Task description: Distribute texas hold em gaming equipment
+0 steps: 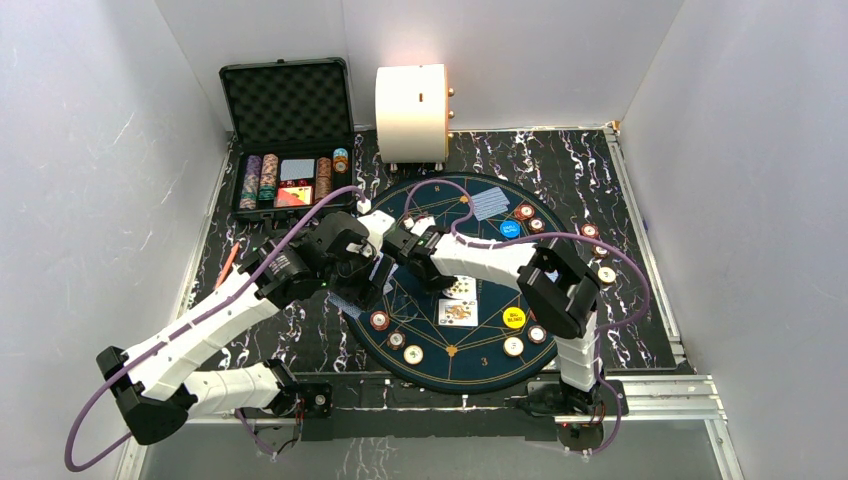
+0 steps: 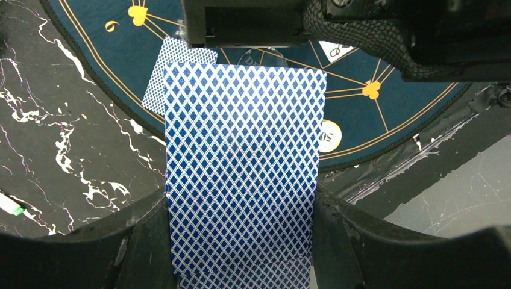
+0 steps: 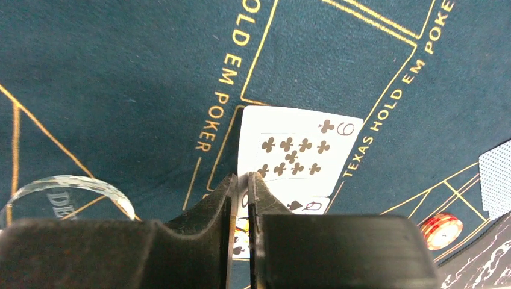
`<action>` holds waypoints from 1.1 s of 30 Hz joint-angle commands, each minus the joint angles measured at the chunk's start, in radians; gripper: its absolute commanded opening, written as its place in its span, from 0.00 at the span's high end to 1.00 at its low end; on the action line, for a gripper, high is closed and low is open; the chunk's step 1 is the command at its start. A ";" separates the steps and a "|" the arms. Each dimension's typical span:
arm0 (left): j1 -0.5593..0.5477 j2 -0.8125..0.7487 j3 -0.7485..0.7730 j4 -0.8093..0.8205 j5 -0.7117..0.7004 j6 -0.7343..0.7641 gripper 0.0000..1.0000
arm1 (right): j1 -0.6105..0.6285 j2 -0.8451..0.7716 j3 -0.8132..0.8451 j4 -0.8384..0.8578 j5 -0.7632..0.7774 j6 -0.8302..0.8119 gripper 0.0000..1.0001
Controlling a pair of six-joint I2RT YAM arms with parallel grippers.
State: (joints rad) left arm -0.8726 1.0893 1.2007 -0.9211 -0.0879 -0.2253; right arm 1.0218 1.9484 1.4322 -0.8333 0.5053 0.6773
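Note:
My left gripper (image 2: 241, 211) is shut on a deck of blue-backed playing cards (image 2: 241, 156), held above the left edge of the round teal poker mat (image 1: 480, 368). One blue-backed card (image 2: 175, 66) lies on the mat under it. My right gripper (image 3: 241, 180) hovers just over two face-up cards, a nine of clubs (image 3: 295, 150) and a queen of spades (image 3: 304, 206). Its jaws stand a narrow slit apart with nothing between them. Red-and-white chips (image 1: 397, 339), a yellow button (image 1: 514, 318) and a blue button (image 1: 510, 228) sit around the mat.
The open black case (image 1: 290, 140) with chip stacks stands at the back left, and a big cream cylinder (image 1: 412, 112) is beside it. A clear dealer disc (image 3: 60, 189) lies left of the right gripper. A pen (image 1: 230, 262) lies off the mat at the left.

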 commanded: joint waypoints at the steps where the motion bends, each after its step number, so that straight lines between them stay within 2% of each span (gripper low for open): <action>1: 0.006 -0.004 0.019 -0.004 -0.011 -0.006 1.00 | -0.007 -0.029 -0.033 0.021 -0.008 0.006 0.79; 6: 0.005 0.006 0.023 -0.002 -0.008 -0.008 1.00 | -0.020 -0.060 -0.010 0.025 -0.045 -0.006 0.63; 11: 0.005 0.015 0.036 -0.010 -0.013 -0.009 1.00 | -0.040 -0.165 -0.024 0.083 -0.148 -0.038 0.45; 16: 0.005 0.041 0.052 -0.012 -0.014 -0.011 1.00 | -0.100 -0.301 -0.075 0.158 -0.323 -0.076 0.37; 19: 0.006 0.061 0.061 -0.007 -0.006 -0.006 1.00 | -0.176 -0.397 -0.160 0.193 -0.426 -0.110 0.30; 23: 0.005 0.089 0.067 -0.001 0.011 0.011 1.00 | -0.358 -0.518 -0.308 0.273 -0.644 -0.190 0.27; 26: 0.006 0.114 0.078 0.007 0.055 0.041 1.00 | -0.505 -0.567 -0.353 0.344 -0.912 -0.233 0.23; 29: 0.005 0.106 0.063 0.052 0.088 0.078 1.00 | -0.550 -0.571 -0.364 0.474 -1.169 -0.181 0.20; 33: 0.004 0.118 0.065 0.084 0.126 0.102 1.00 | -0.555 -0.546 -0.401 0.707 -1.421 -0.003 0.22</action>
State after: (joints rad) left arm -0.8722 1.2179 1.2331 -0.8837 -0.0235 -0.1669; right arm 0.4576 1.4136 1.0542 -0.4271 -0.5209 0.5373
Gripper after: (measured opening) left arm 0.610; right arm 0.795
